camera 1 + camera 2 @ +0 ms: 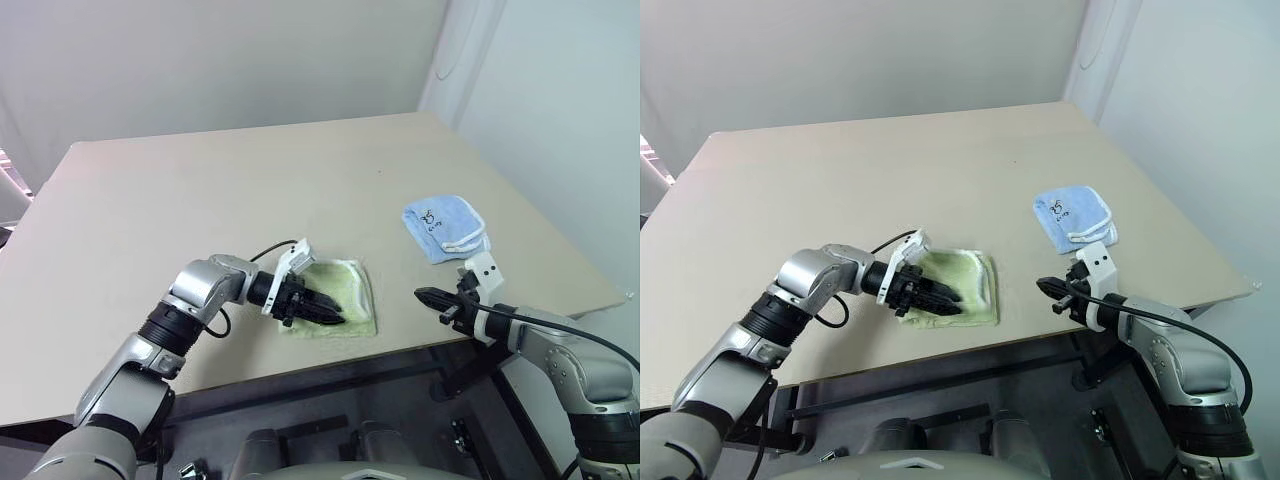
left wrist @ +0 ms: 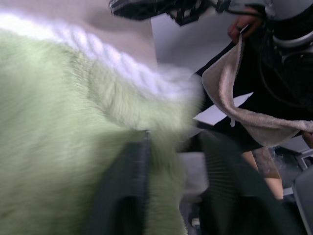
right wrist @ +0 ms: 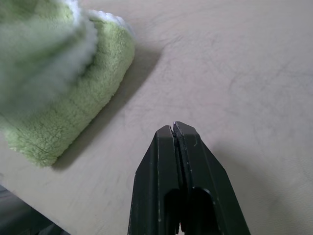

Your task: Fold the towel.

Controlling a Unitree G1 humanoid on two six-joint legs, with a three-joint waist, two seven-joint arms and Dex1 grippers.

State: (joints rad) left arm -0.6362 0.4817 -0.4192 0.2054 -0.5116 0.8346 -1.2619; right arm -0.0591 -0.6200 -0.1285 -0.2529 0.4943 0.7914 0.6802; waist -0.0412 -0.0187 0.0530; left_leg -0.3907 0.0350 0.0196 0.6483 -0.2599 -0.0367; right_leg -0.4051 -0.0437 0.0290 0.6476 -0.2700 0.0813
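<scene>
The towel [image 1: 355, 290], light green with white edging, lies folded into a small pad near the table's front edge. My left gripper [image 1: 335, 318] reaches across it from the left, low over its front part. In the left wrist view its fingers [image 2: 122, 191] stand apart, with green pile [image 2: 58, 147] lying against one of them and nothing pinched between them. My right gripper [image 1: 425, 296] hovers just right of the towel, clear of it, and points toward it. Its fingers [image 3: 174, 147] are pressed together and hold nothing, with the towel's folded corner [image 3: 63, 117] ahead of them.
A smaller blue folded cloth [image 1: 443, 228] with white trim lies at the right, near the table's right edge. The towel sits close to the front edge [image 1: 400, 352] of the beige table [image 1: 220, 190]. Beyond that edge, a person's hand [image 2: 242, 24] holds a beige cloth [image 2: 234, 93].
</scene>
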